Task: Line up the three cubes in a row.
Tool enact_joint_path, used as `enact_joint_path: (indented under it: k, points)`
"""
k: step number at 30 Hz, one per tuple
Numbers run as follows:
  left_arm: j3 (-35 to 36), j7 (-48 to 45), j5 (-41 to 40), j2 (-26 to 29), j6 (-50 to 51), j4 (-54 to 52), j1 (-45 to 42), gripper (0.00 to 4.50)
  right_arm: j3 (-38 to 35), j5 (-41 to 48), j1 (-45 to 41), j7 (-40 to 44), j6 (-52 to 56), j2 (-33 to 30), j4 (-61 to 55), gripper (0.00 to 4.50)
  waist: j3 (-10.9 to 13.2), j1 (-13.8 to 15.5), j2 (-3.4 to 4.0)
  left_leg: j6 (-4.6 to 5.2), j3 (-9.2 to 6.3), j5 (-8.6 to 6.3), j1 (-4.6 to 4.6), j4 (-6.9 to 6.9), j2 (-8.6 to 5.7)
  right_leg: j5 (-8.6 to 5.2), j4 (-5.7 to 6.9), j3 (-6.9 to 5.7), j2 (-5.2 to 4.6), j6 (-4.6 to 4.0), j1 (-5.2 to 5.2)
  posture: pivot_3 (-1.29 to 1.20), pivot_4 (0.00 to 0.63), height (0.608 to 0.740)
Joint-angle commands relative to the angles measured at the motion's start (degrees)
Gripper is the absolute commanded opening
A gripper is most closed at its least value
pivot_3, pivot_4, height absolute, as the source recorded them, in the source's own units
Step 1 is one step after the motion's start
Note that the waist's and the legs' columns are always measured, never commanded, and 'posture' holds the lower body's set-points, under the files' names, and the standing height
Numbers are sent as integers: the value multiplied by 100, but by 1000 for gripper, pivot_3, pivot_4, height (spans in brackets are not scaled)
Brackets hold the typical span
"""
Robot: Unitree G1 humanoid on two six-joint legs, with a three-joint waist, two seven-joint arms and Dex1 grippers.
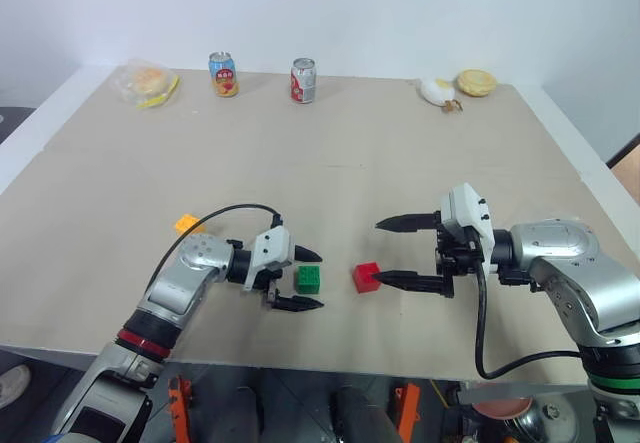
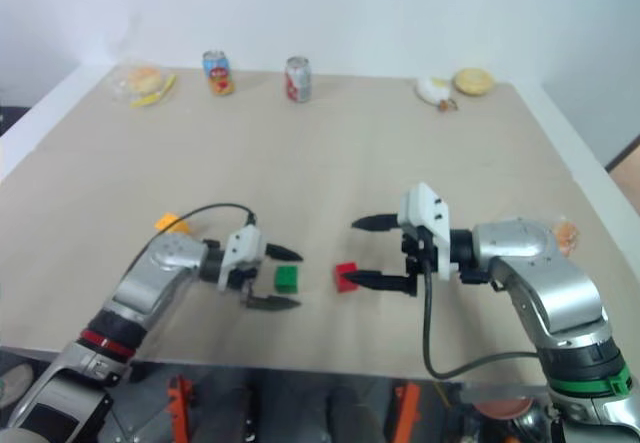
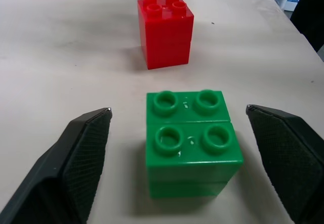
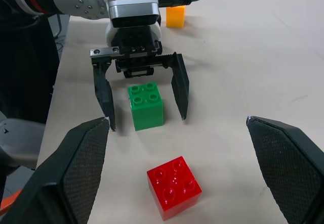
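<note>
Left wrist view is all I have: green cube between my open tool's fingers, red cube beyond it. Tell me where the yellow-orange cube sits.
Observer: The yellow-orange cube sits on the table behind the left arm, away from the green cube.
Operator: Report the right tool.
Observer: The right tool is open, its lower finger tip beside the red cube.
Operator: Say whether green and red are lined up.
Observer: From the head camera they sit side by side with a gap between them, parallel to the table's near edge; the yellow-orange cube lies off that line, farther back.
</note>
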Motion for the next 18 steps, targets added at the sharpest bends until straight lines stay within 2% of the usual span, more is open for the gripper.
enact_joint_path:
  k: [1,4,8,14,18]
  points:
    - [669,355,-627,132,677,-859,32,4457,-337,521,-235,-42,226,69,-179,4500,0,-2,0,0,-1,0,1,0,0,0,0,-1,0,0,1,0,150,733]
    - [1432,1186,-1087,211,1421,-1623,222,4457,-433,916,-487,-264,442,279,-248,4500,0,-17,0,0,-4,0,2,0,3,10,2,-3,2,19,4,0,150,733]
    - [2399,2374,-1032,412,1859,-2092,559,4457,-48,671,-980,-584,295,774,-67,4500,0,-38,0,1,-5,0,8,-1,11,14,5,-4,11,17,3,0,150,733]
    - [3150,2895,-1014,870,2037,-2115,1192,4457,614,125,-1426,-526,-144,1401,612,4500,0,-5,-2,0,-5,0,8,-1,25,15,6,-6,24,6,0,0,150,733]
    - [3303,3036,-917,1021,1941,-1842,1373,4457,864,-174,-1745,-392,-482,1746,1190,4500,1,12,-6,-3,-5,2,3,1,25,7,6,-9,22,-14,0,0,150,733]
